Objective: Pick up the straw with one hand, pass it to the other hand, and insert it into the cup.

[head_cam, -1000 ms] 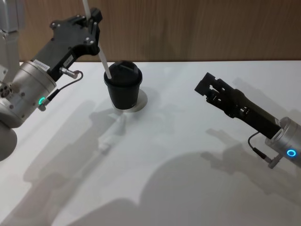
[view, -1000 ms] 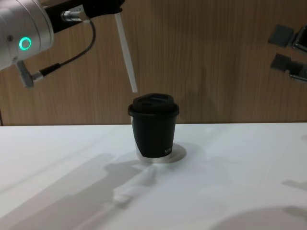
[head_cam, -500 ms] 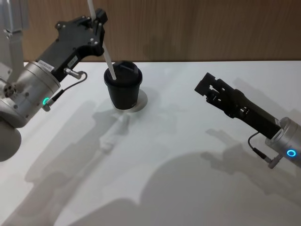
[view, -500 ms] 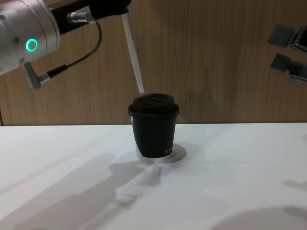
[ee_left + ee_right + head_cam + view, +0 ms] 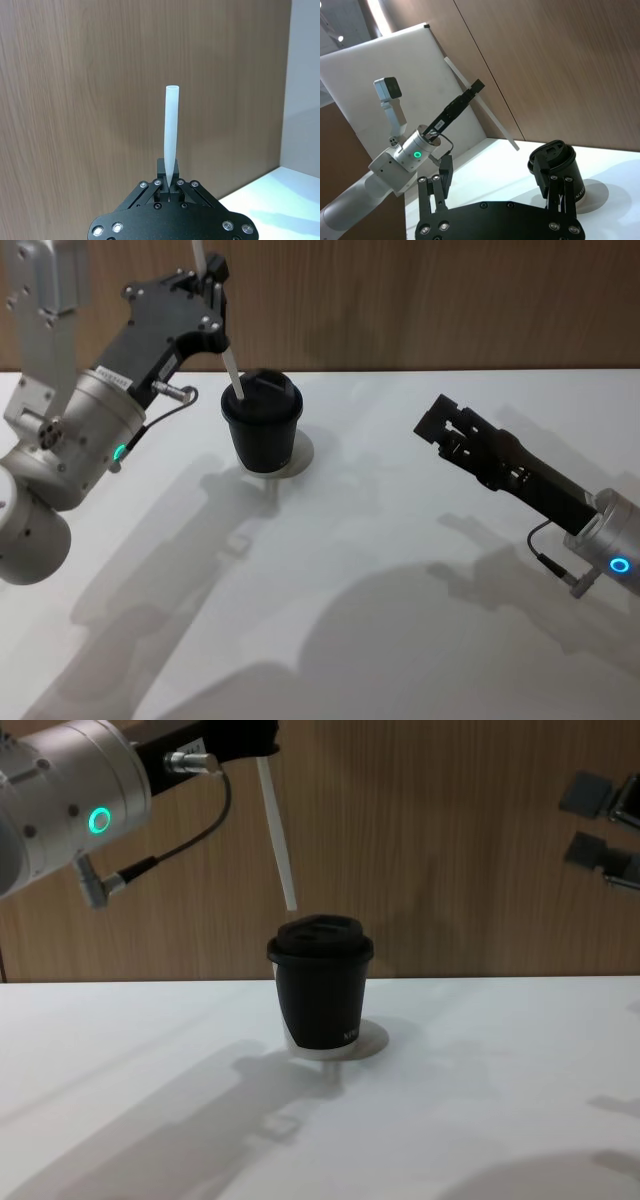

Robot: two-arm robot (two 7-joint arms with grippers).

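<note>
My left gripper [image 5: 213, 285] is shut on the white straw [image 5: 231, 366] and holds it high at the back left, slanting down toward the cup [image 5: 262, 422]. From the chest, the straw [image 5: 277, 835] ends just above the left part of the black lid of the cup [image 5: 320, 988], with a small gap. In the left wrist view the straw [image 5: 171, 130] sticks out from between the shut left gripper [image 5: 170, 183]. My right gripper [image 5: 432, 426] hangs open and empty to the cup's right, its black pads [image 5: 586, 793] spread apart. The right wrist view shows the right gripper [image 5: 499, 172], cup [image 5: 557, 165] and straw [image 5: 497, 125].
The cup stands on the white table [image 5: 400, 540]. A wooden wall [image 5: 450, 870] runs close behind the cup. The table is bare in front of and between the arms.
The left arm has swung right and the straw has tipped steeper, bringing its lower end slightly further right above the lid. The right arm has not moved.
</note>
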